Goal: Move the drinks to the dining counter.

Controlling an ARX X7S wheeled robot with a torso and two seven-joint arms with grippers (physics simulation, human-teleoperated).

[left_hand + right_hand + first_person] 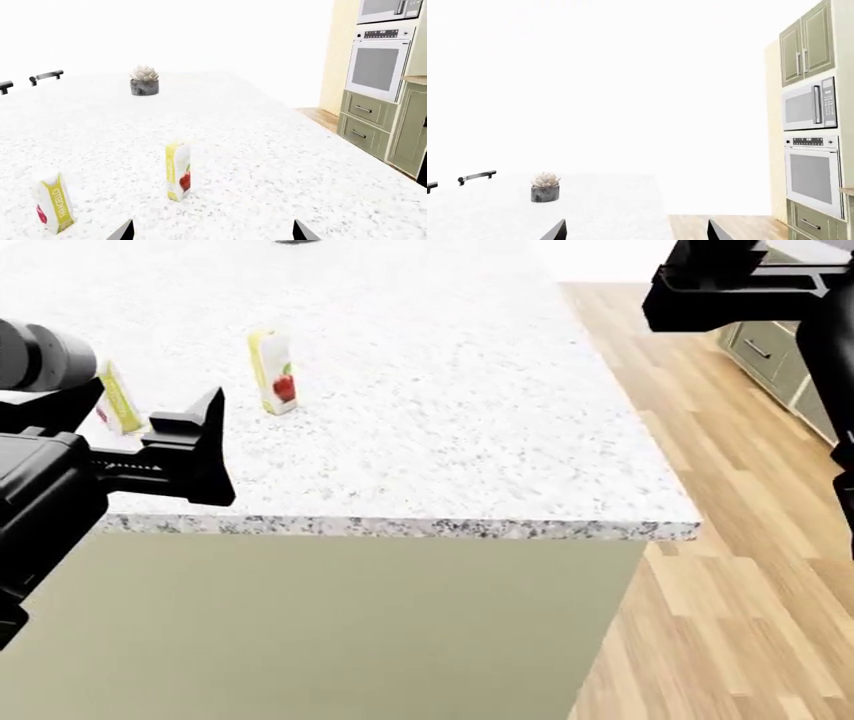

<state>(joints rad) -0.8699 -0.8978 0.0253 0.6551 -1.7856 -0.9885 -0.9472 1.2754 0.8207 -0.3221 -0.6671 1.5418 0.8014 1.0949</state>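
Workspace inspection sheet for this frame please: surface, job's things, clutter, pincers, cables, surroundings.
Surface: white speckled counter, flat, olive panel below its near edge.
Job's things: two juice cartons upright and apart on the counter, one with its apple picture showing, the other nearer the left pincer; no cup seen.
Clutter: potted succulent at the far end.
Pincers: left pincer open, empty, short of the cartons; right pincer open, empty, raised.
Cables: nothing seen.
Surroundings: wood floor, wall oven, microwave, green cabinets.

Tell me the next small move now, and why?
Probably back the left gripper away from the dining counter. It looks open and empty, and both juice cartons stand upright on the counter. No paper cup shows here, so that drink likely still needs fetching.
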